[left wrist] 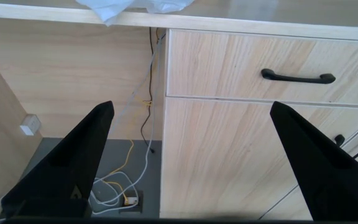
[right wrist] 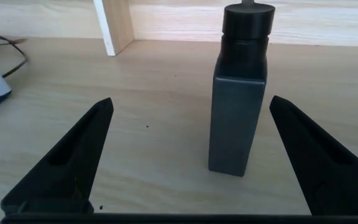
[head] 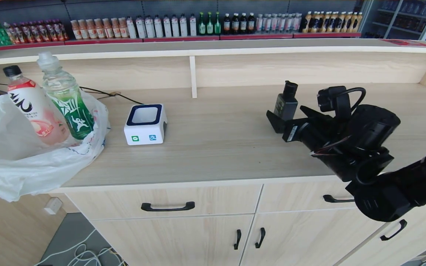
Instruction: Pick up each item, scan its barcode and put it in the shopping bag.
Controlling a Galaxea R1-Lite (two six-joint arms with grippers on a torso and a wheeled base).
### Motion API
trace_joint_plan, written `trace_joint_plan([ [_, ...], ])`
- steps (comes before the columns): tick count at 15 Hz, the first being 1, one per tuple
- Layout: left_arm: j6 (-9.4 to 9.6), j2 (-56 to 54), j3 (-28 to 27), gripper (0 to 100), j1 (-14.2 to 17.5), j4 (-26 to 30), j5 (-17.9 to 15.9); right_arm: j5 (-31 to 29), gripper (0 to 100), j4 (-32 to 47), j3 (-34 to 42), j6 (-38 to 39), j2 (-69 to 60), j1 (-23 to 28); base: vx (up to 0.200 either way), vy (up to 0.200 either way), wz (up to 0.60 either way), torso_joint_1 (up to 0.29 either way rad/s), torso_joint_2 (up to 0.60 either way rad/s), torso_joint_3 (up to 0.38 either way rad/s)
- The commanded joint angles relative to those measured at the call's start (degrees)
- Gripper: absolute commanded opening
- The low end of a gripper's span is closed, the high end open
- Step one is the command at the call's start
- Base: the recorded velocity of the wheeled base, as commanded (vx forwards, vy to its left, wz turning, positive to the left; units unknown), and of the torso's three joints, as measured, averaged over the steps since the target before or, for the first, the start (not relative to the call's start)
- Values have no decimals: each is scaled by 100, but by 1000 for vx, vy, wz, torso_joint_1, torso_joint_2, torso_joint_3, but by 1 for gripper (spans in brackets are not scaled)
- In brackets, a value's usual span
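Items as I see them from the console:

1. Bag: white plastic, at the end of the desk farthest to the left of my right tool, mouth open, its lower folds hanging over the front edge. Contents: pink bottle with a black cap and green bottle with a clear cap, both leaning, side by side and touching.

2. Dark bottle: square body, round black cap, upright on the desk. In the right wrist view it stands between the spread fingers of the right tool, nearer one finger than the other, touching neither.

3. Right tool: fingers wide, holding nothing, low over the desk and level with the bottle's body.

4. Left tool: fingers wide, holding nothing, below the desk's front edge and facing a drawer with a black handle. Cables hang beside the cabinet, ahead of it.

5. Scanner: white box with a dark-rimmed top, on the desk between the bag and the right tool, well apart from the tool.

6. Room: bare desk lies between the scanner and the right tool. Beyond the bottle, the raised back wall with an upright divider closes the desk.
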State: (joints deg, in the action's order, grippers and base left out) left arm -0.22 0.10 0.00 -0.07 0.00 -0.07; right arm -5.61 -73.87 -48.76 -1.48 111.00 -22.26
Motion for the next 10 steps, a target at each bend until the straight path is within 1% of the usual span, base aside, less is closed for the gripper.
trace_joint_plan([
  [1, -4, -1, 0, 100, -1, 0, -1, -2, 100, 101, -221, -2, 203, 143, 0, 0, 0, 0, 0, 0],
  [3, -4, -1, 0, 100, -1, 0, -1, 7, 100, 119, -336, 16, 309, 266, 0, 0, 0, 0, 0, 0],
  [6, -4, -1, 0, 100, -1, 0, -1, -2, 100, 145, -705, 121, 520, 284, 0, 0, 0, 0, 0, 0],
  [10, -4, -1, 0, 100, -1, 0, -1, -2, 100, 778, -1267, 183, 678, 301, 0, 0, 0, 0, 0, 0],
])
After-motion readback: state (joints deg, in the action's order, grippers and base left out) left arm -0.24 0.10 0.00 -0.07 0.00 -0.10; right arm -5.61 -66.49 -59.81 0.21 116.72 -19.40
